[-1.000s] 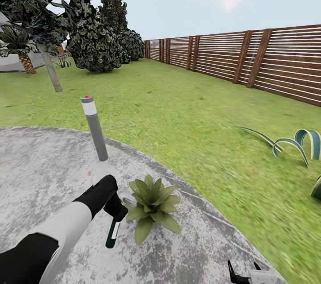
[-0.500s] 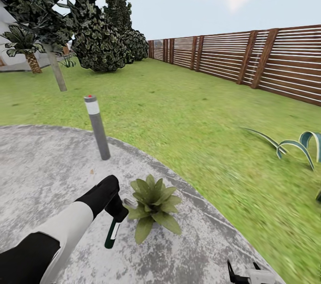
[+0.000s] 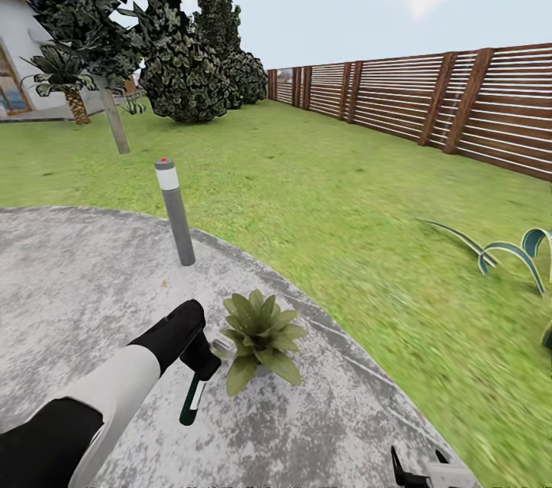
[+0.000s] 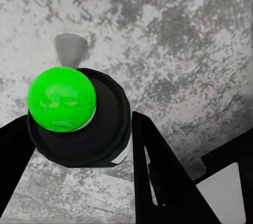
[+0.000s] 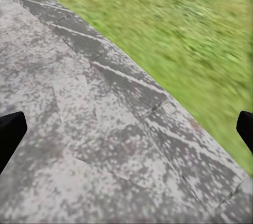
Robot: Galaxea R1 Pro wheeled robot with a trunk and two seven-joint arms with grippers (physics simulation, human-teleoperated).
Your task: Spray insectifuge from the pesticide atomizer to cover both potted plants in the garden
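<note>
My left gripper (image 3: 201,365) is shut on the pesticide atomizer (image 3: 192,401), a slim dark-green bottle with a white label that hangs down over the grey patio (image 3: 77,281). In the left wrist view its black spray head (image 4: 100,129) with a bright green ball on top sits between my black fingers (image 4: 158,176). One potted plant (image 3: 257,336), a low rosette of broad green leaves, stands just right of that gripper, close but apart. The right gripper (image 3: 418,466) is low at the patio's edge, and its wrist view shows it open (image 5: 126,129) over bare paving.
A grey bollard lamp (image 3: 175,212) stands on the patio behind the plant. Lawn (image 3: 345,189) stretches to a brown slatted fence (image 3: 475,109). A striped agave (image 3: 506,252) is at the right. Trees (image 3: 184,51), a palm (image 3: 65,82) and a building lie far left.
The whole picture has slid to the right as the camera turned left, bringing a building into view. The left arm keeps the same hold on the atomizer. The plant still sits close to it.
</note>
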